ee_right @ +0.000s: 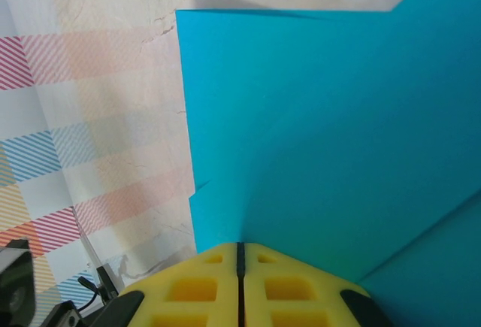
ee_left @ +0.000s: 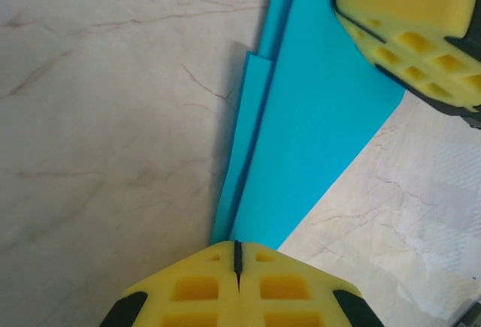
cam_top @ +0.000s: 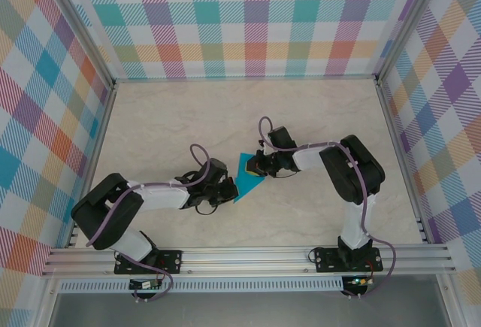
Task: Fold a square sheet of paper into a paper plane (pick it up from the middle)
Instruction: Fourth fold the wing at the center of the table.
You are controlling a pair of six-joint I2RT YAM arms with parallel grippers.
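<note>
- Pale marbled table, with plaid walls around it.
- Left gripper is shut near one tip of the folded teal paper.
- Right gripper presses down on the opposite end; the paper lies on the table.

Paper plane (on table) between end effectors
</note>
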